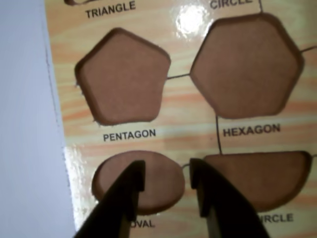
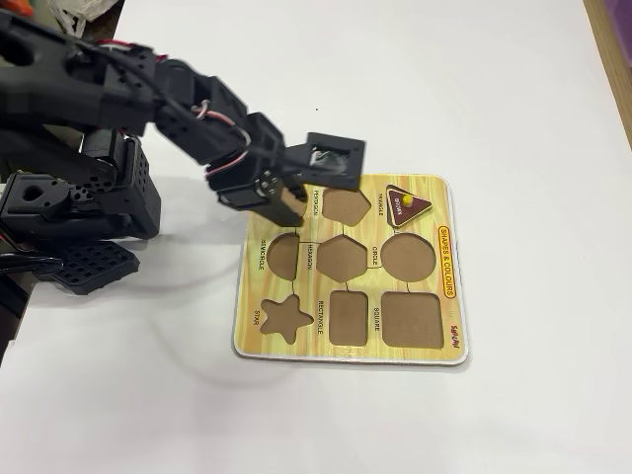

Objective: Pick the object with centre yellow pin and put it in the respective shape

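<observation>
White counter (image 2: 494, 99) carries the puzzle board (image 2: 449, 326). Arm (image 2: 148, 99) reaches over the board's far-left corner in the fixed view. Claw (image 1: 167, 186) released, empty, hovering above the oval recess (image 1: 158, 173). Triangle piece (image 2: 406, 205) sits in the triangle recess, well apart from the claw.

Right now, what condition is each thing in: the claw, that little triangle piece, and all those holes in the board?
gripper: open, empty, over the oval recess.
triangular piece: lying flat in the triangle recess, yellow knob up.
pentagon recess: empty.
hexagon recess: empty.
semicircle recess: empty.
circle recess: empty.
star recess: empty.
puzzle board: flat on the white table.
</observation>
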Controlling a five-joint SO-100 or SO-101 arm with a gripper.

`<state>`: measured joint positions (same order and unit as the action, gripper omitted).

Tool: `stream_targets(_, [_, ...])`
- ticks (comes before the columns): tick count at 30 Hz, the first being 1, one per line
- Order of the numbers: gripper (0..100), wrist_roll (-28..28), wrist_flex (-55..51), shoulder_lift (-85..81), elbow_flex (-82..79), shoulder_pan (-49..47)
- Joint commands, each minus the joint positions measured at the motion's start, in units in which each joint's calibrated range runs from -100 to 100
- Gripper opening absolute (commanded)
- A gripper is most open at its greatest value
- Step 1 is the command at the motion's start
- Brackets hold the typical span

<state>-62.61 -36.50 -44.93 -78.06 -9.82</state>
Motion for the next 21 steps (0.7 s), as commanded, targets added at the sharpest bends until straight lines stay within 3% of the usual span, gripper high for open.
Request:
stream_targets(1, [11,-0.3,1.0,-9.0,-4.4,3.7])
stream_targets(12, [11,-0.1,-0.7,-27.6,-21.2,12.4])
stream_targets(21, [11,-0.2,-16.7,-29.2,-21.2,12.6])
